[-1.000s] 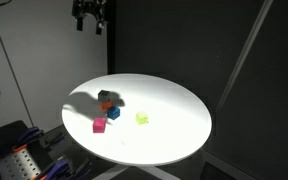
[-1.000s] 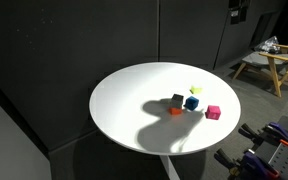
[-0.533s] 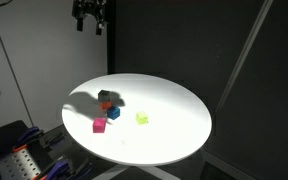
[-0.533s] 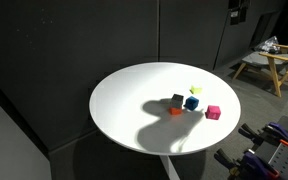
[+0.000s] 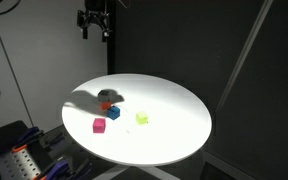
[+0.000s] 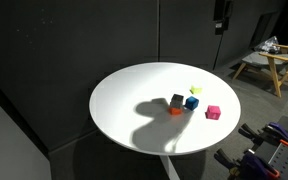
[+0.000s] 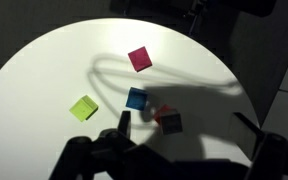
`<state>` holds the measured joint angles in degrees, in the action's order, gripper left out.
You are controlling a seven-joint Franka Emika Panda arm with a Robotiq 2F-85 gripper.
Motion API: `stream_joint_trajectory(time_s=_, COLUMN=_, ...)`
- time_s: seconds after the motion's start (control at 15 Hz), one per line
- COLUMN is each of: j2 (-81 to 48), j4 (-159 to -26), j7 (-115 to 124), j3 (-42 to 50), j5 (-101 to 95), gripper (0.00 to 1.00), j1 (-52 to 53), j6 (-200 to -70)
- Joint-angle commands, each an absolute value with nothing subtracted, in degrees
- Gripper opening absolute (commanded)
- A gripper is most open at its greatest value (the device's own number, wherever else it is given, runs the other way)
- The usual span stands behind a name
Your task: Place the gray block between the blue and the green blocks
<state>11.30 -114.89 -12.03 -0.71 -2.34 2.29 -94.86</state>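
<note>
Gripper (image 5: 94, 22) is seen high above the round table (image 5: 174, 140), fingers spread, nothing held. Gray block (image 6: 177, 100) is noted on top of an orange block, just beside the blue block (image 6: 191, 102). Green block (image 6: 195, 90) is found near the blue one.

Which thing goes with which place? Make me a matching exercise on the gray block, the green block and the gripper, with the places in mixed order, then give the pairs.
Things:
1. gray block
2. green block
3. gripper

Places:
A. high above the table
B. alone, with bare table all round it
C. on top of the orange block

Pairs: 1-C, 2-B, 3-A.
</note>
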Motion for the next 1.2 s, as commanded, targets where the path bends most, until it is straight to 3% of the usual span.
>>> stream_joint_trajectory(time_s=0.0, j2=10.1, j4=-117.2, j7=-15.0, j3=-2.1, j5=-5.5, gripper=1.00, j1=3.6, j6=-101.7)
stream_joint_trajectory(time_s=0.47, j2=7.5, j4=-120.5, j7=-14.2, j3=-2.9, j5=-5.2, gripper=1.00, j1=4.6, j6=-115.1)
stream_joint_trajectory(time_s=1.13, j2=-2.1, j4=-118.2, j7=-8.7, j3=-3.2, j5=-4.2, gripper=1.00, j1=4.3, j6=-121.0)
